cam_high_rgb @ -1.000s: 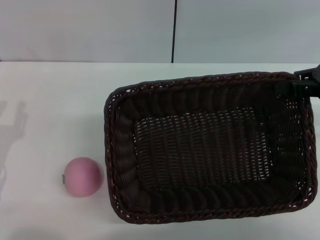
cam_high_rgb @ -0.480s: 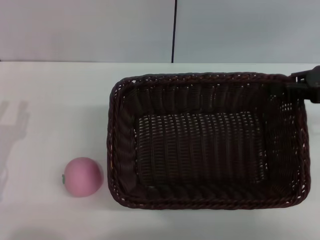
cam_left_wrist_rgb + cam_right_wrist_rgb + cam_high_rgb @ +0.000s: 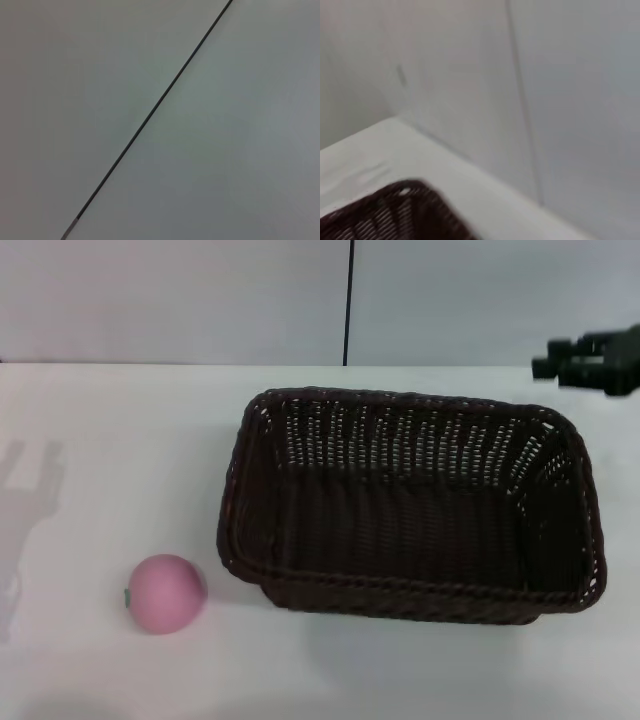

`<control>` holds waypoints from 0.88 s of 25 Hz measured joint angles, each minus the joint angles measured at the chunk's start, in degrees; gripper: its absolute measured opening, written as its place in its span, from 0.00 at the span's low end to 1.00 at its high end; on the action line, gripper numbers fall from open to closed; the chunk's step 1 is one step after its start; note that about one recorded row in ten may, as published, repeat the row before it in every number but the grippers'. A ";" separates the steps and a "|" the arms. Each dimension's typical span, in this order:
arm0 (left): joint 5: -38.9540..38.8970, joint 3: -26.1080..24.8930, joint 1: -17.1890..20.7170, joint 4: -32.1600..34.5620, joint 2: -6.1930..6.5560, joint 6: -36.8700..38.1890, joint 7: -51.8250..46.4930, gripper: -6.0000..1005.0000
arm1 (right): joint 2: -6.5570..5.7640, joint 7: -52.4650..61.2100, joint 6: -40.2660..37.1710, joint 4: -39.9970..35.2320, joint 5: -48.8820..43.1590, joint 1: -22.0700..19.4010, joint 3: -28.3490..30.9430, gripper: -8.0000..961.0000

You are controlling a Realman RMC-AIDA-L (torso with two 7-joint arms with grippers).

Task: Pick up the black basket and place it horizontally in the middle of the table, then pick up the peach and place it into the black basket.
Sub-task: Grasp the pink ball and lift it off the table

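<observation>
The dark woven wicker basket (image 3: 410, 505) lies lengthwise on the plain white table (image 3: 110, 440); the small pink ball-shaped peach (image 3: 166, 593) sits beside it; the right gripper (image 3: 590, 360) hovers above, grip state unclear

My right gripper (image 3: 592, 362) hangs in the air over the far right corner of the desk; whether its fingers are parted, I cannot tell. My left arm is out of sight.

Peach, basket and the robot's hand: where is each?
peach (image 3: 166, 593), head view, middle of its pink skin.
black basket (image 3: 400, 583), head view, near braided rim.
right hand (image 3: 592, 362), head view, its dark body.
</observation>
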 joint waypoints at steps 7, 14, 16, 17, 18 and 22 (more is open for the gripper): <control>0.00 0.74 -0.07 -0.10 0.00 -0.23 0.00 0.55 | 0.76 -5.33 6.91 0.17 9.39 -1.28 0.19 0.45; 0.05 7.23 -0.08 3.42 0.62 1.13 0.25 0.55 | 6.68 -15.12 10.21 -0.13 25.39 -9.37 3.62 0.46; 0.09 16.67 -1.09 9.73 0.74 4.46 0.67 0.55 | 9.36 -18.22 8.43 -0.10 34.64 -13.79 4.46 0.46; 0.09 16.67 -1.09 9.73 0.74 4.46 0.67 0.55 | 9.36 -18.22 8.43 -0.10 34.64 -13.79 4.46 0.46; 0.11 20.43 -1.29 11.86 0.71 5.14 0.70 0.55 | 10.28 -19.24 7.79 0.68 39.40 -15.87 4.48 0.46; 0.10 25.93 -1.14 14.39 0.66 4.97 0.80 0.55 | 10.70 -22.49 6.86 4.13 44.80 -17.91 4.53 0.46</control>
